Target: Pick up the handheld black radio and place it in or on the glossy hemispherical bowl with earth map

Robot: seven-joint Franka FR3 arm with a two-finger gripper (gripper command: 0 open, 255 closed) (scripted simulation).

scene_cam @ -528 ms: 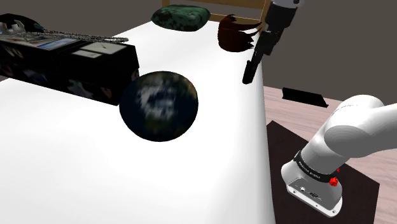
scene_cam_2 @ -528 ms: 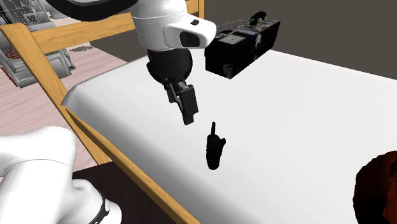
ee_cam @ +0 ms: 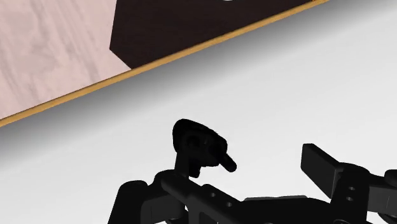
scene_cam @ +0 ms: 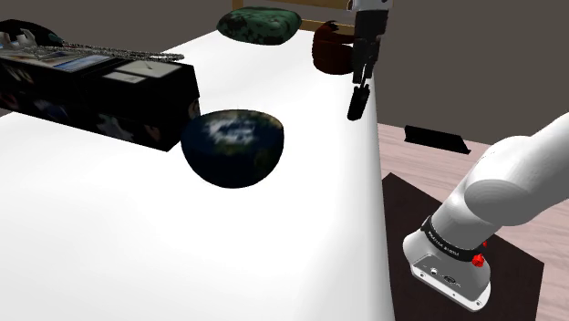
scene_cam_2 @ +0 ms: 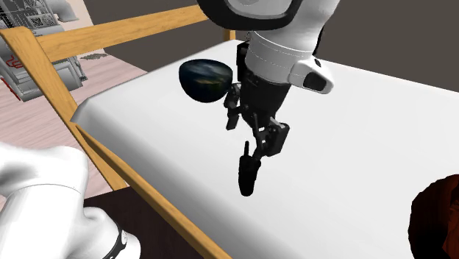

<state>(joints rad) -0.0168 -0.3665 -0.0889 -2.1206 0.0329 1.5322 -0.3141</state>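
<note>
The black radio [scene_cam_2: 248, 176] stands upright on the white bed [scene_cam_2: 353, 125], close to the bed's wooden edge. The gripper [scene_cam_2: 263, 146] hangs just above the radio, its fingers spread, pointing down and clasping nothing. The earth-map bowl [scene_cam_2: 207, 79] sits farther in on the bed, opening up. A black box [scene_cam: 100, 91] lies deeper on the bed.

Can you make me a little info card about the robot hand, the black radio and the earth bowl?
gripper: open, right over the top of the radio
radio: black, standing upright near the edge of the white surface, not gripped
bowl: round, earth map on it, on the white surface, apart from the radio
black box: next to the bowl, on the shoulder view's left
job: radio not yet in the bowl
</note>
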